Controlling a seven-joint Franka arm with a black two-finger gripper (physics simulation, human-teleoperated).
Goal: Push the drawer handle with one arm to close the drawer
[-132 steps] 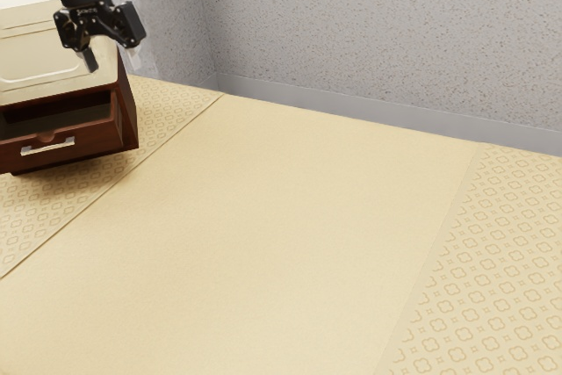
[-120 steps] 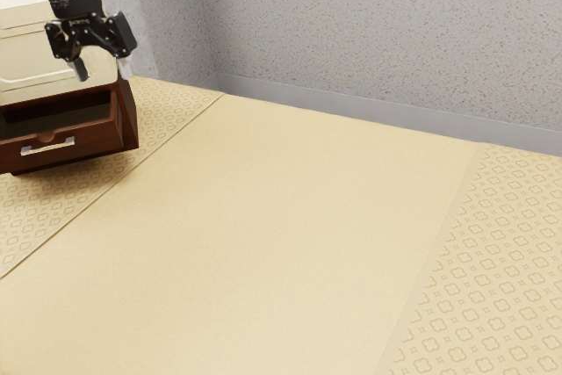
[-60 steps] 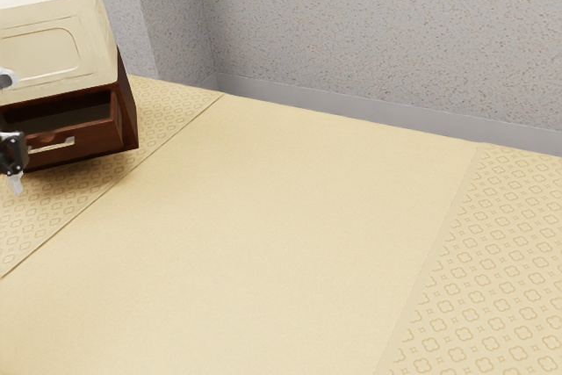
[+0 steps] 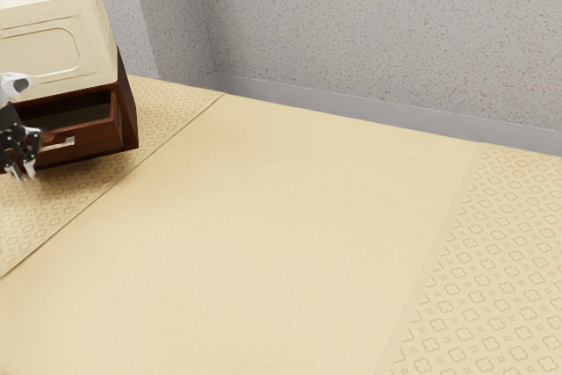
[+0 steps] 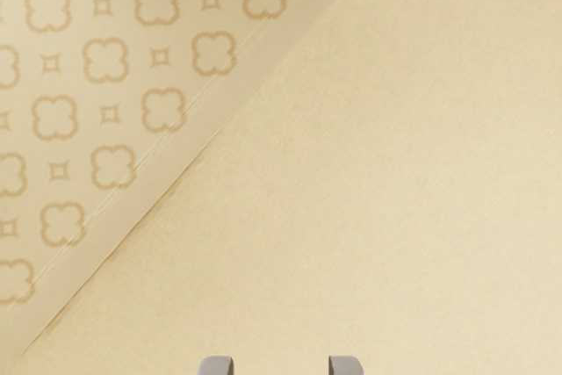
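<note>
Black two-finger gripper [image 4: 22, 170] low by silver drawer handle [image 4: 68, 141], contact unclear, fingers parted and empty, presumably because pushing needs no grasp; brown wooden drawer [image 4: 98, 139] juts from its cabinet [image 4: 130, 116] at exterior view's left, needs shoving in.

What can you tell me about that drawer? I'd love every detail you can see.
The drawer is reddish brown and wood-like, with a pale bar handle on its front. It stands open, jutting from a dark brown cabinet, its shadowed inside showing from above. In the exterior view, the gripper hides part of the front and handle; I cannot tell whether it touches them.
</note>
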